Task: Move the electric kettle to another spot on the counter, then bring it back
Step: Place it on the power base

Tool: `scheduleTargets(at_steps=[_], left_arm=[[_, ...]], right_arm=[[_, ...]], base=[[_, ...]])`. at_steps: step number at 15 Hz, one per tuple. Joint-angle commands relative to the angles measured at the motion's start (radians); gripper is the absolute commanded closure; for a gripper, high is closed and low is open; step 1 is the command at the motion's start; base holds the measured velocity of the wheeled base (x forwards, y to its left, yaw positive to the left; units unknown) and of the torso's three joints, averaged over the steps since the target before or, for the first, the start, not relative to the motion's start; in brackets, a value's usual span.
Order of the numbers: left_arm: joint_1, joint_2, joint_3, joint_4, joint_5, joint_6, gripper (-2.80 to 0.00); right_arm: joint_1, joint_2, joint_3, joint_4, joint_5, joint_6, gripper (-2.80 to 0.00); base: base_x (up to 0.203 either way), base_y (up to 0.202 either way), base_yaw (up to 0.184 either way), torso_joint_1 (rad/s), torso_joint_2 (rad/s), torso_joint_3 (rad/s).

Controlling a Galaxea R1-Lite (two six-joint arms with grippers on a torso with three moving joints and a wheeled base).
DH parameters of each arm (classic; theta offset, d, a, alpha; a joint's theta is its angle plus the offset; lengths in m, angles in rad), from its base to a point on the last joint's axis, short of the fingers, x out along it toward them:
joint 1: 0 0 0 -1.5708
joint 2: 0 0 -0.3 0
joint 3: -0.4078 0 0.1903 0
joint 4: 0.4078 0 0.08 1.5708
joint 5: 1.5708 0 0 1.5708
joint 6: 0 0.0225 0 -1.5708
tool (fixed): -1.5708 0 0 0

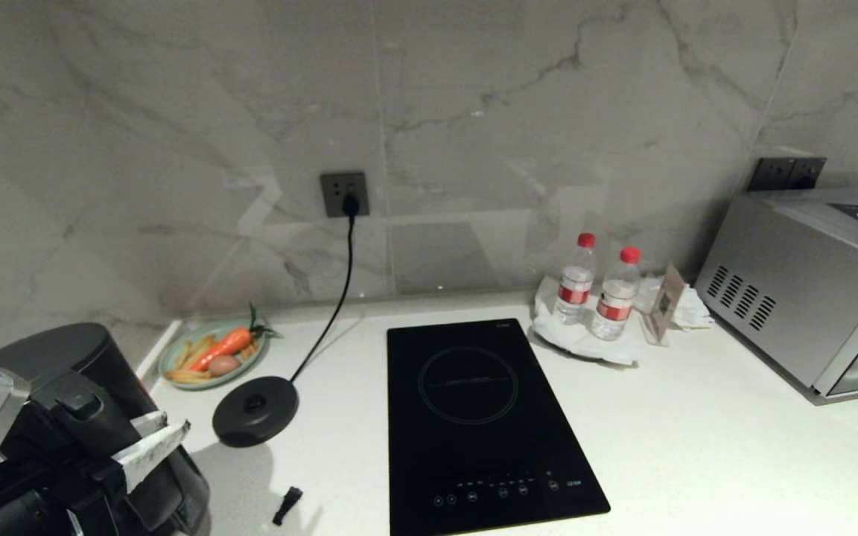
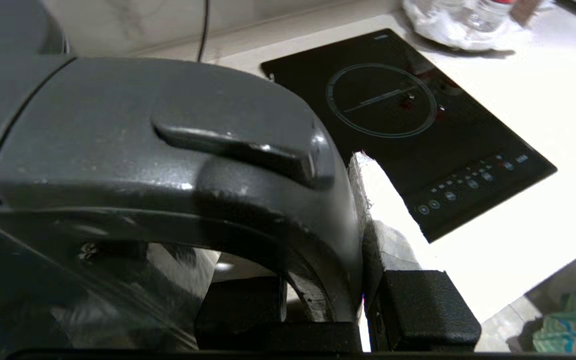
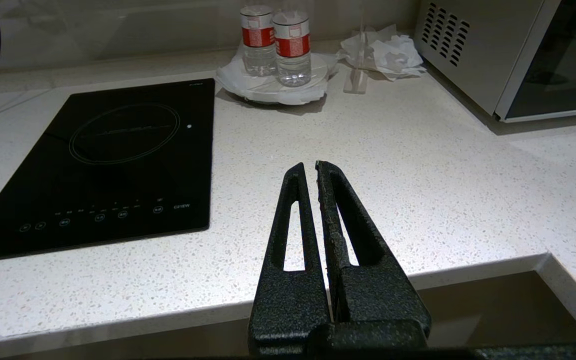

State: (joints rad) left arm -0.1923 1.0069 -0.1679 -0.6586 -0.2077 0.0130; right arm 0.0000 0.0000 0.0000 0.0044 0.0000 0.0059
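Observation:
The electric kettle (image 1: 64, 365), a black jug with a dark grey handle (image 2: 168, 150) and thumb lever, is at the near left corner of the head view, off its round base. My left gripper (image 1: 161, 435) is shut on the handle: one taped finger (image 2: 383, 200) presses its outer side, the other sits inside the handle loop. The kettle's bottom is hidden, so I cannot tell whether it stands on the counter (image 1: 697, 447). My right gripper (image 3: 309, 167) is shut and empty above the counter's (image 3: 418, 175) front edge, to the right of the cooktop.
The black round base (image 1: 254, 409) with its cord plugged into the wall lies beside the black glass cooktop (image 1: 474, 424). Behind it is a plate of vegetables (image 1: 213, 353). Two water bottles (image 1: 576, 279) and a steel oven (image 1: 809, 298) stand at the right. A small black piece (image 1: 287, 505) lies near the front.

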Motion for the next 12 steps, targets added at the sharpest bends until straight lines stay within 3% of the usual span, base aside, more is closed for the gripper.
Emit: scheduleTargets(at_steps=[1,4,8,12], left_arm=[[0.001,-0.001,-0.001,-0.006,-0.001,0.001,0.00],[0.002,0.004,-0.001,-0.004,0.004,0.002,0.00],[-0.001,0.007,-0.001,-0.004,-0.002,0.002,0.00],[-0.001,0.050,-0.035,-0.005,0.004,0.003,0.00]], right_arm=[[0.000,0.000,0.000,0.000,0.000,0.000,0.00],[0.000,0.001,0.000,0.000,0.000,0.000,0.00],[0.000,0.000,0.000,0.000,0.000,0.000,0.00],[0.000,0.000,0.000,0.000,0.000,0.000,0.00]], base=[[0.000,0.000,0.000,0.000,0.00,0.000],[0.017,0.000,-0.001,0.002,0.00,0.001],[0.171,0.000,0.002,0.011,0.00,0.000],[0.000,0.000,0.000,-0.001,0.00,0.002]])
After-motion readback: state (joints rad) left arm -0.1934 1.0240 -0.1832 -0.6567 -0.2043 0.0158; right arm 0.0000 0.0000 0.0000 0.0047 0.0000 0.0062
